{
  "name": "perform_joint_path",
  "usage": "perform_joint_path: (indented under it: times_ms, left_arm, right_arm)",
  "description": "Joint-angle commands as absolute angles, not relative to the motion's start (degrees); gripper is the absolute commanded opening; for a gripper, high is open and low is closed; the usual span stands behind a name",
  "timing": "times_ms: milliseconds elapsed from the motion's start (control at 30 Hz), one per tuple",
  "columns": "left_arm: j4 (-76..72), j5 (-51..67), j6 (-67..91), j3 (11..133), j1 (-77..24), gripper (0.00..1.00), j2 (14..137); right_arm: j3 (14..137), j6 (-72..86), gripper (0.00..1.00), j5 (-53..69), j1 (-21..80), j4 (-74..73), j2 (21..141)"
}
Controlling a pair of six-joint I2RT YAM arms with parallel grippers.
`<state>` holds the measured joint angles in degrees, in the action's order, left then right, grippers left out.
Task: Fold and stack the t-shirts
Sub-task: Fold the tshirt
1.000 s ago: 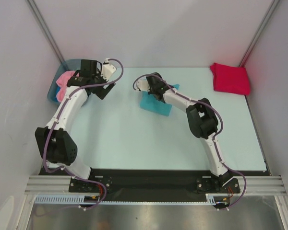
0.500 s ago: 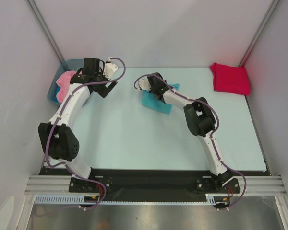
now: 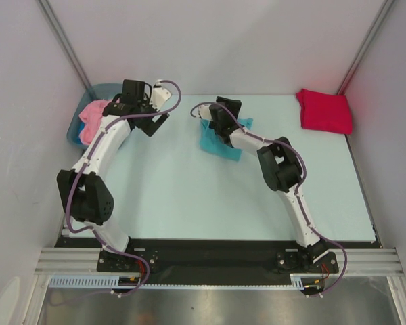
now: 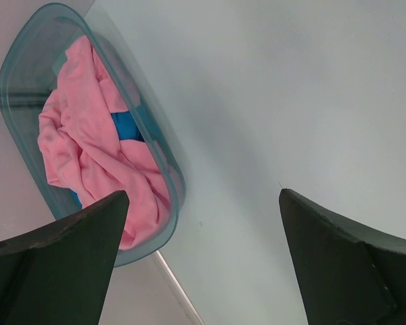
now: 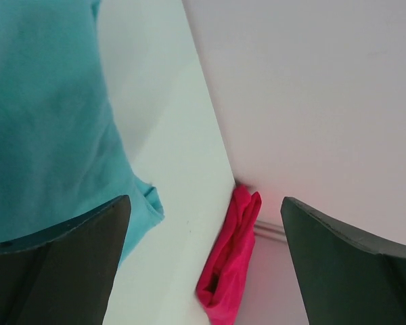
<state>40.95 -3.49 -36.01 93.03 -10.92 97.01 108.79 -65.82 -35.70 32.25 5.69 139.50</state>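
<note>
Turquoise t-shirt point(image 3: 215, 144): partly hidden beneath the right arm point(image 3: 257, 141) from above; cut off at the wrist view's top and left edges.
Pink t-shirt point(image 4: 88, 135): bunched in tub point(image 4: 164, 145), shape unreadable.
Blue cloth point(image 4: 125, 126): mostly covered, kind untellable.

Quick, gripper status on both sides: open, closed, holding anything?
Left gripper: open, holding nothing.
Right gripper: open, holding nothing; the turquoise t-shirt lies below it, not gripped.

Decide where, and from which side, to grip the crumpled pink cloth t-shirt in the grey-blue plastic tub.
Probably pinch a raised fold near the middle of the pink cloth t-shirt, coming down from above: the grey-blue plastic tub walls off every sideways approach, and the bunched ridges give something to close on.
</note>
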Motion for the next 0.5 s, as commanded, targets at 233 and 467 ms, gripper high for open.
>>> perform_joint_path:
  times_ms: [233, 467]
  left_arm:
    - [40.25, -5.10, -36.47, 96.50, -11.95, 1.00, 96.33]
    - [40.17, -5.71, -36.74, 96.15, -11.95, 1.00, 95.45]
  right_arm:
    - [106.08, -44.08, 0.91, -21.86, 34.89, -17.28, 124.37]
    - [107.32, -35.95, 0.00, -9.06, 35.24, -32.24, 123.40]
